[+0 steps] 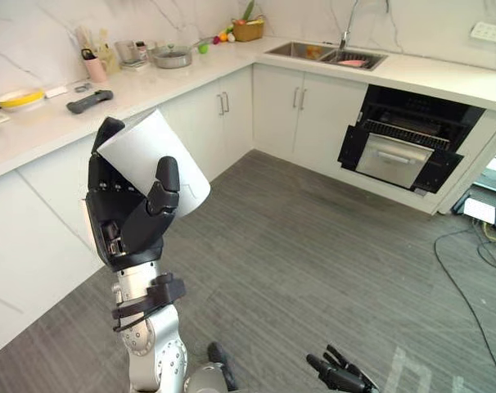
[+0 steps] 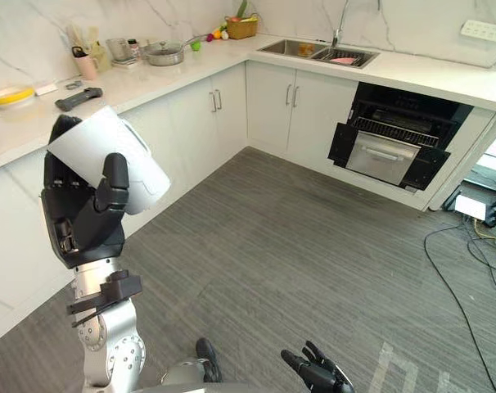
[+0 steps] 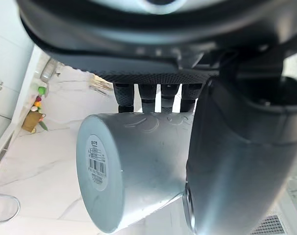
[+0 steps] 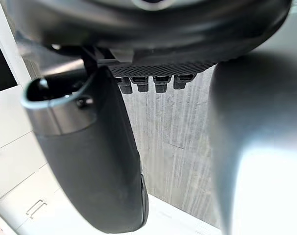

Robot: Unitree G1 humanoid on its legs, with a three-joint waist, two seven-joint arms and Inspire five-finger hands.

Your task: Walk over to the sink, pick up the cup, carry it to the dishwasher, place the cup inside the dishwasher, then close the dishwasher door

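My left hand (image 1: 125,217) is raised in front of me at the left and is shut on a white cup (image 1: 154,155). The cup lies tilted, its base pointing down and to the right. In the left wrist view the thumb (image 3: 236,161) presses against the cup's side (image 3: 134,166) and the fingers curl behind it. The dishwasher (image 1: 403,147) stands across the room at the right, under the counter, with its door (image 1: 393,160) hanging partly open. The sink (image 1: 326,53) is set in the counter just left of it. My right hand (image 1: 340,375) hangs low, open, holding nothing.
A white L-shaped counter (image 1: 191,74) runs along the left and far walls. It bears a pot (image 1: 173,56), a yellow bowl (image 1: 20,99), a dark handset (image 1: 89,101) and a fruit basket (image 1: 248,30). Grey floor (image 1: 313,262) lies between me and the dishwasher. Cables (image 1: 469,262) trail at the right.
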